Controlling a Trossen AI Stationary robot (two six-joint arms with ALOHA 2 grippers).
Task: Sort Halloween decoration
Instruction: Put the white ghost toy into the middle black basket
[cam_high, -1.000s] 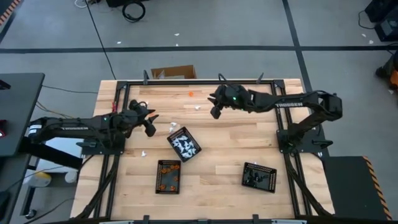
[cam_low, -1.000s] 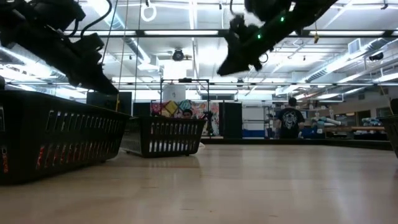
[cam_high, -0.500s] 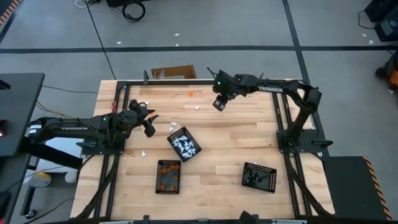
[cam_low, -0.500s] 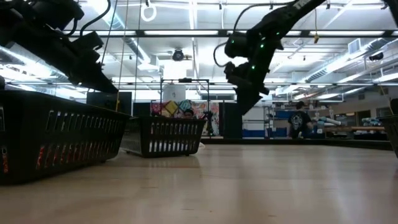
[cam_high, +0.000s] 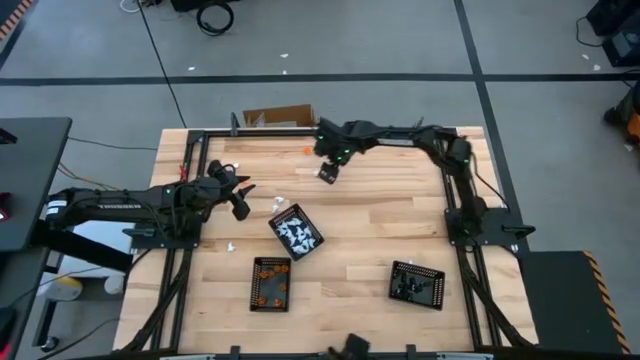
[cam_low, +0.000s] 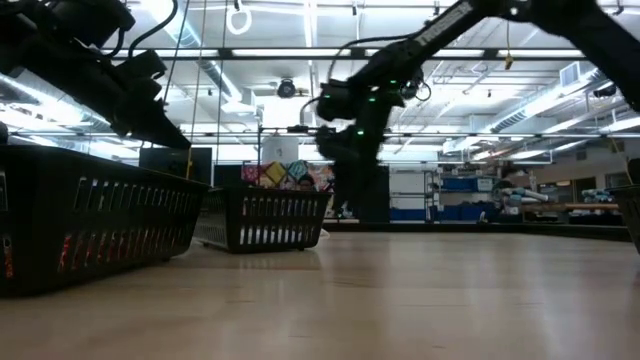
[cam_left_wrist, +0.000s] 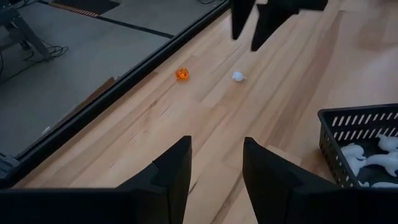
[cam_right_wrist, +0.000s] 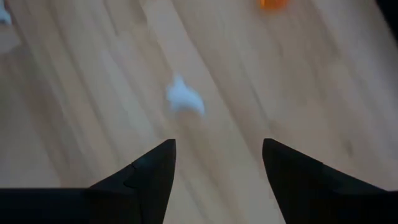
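A tiny white decoration piece (cam_right_wrist: 185, 99) lies on the wooden table near its far edge, and an orange piece (cam_left_wrist: 181, 74) lies just beyond it. My right gripper (cam_high: 327, 172) hangs over the white piece (cam_left_wrist: 238, 76), pointing steeply down. It is open (cam_right_wrist: 214, 162) with nothing between its fingers, and the piece lies ahead of them. My left gripper (cam_high: 240, 200) waits at the left, raised and open (cam_left_wrist: 214, 180), also with nothing between its fingers.
Three black trays stand on the table: one with white pieces (cam_high: 296, 232) at the centre, one with orange pieces (cam_high: 271, 283) at near centre, one with black pieces (cam_high: 417, 284) at near right. Loose white pieces (cam_high: 279, 202) (cam_high: 231, 245) lie near the left gripper. A cardboard box (cam_high: 279, 117) sits beyond the far edge.
My right gripper has swung toward the table's left edge and gone down. It has tipped from a shallow slant to point steeply down over the white piece. The left arm has kept still.
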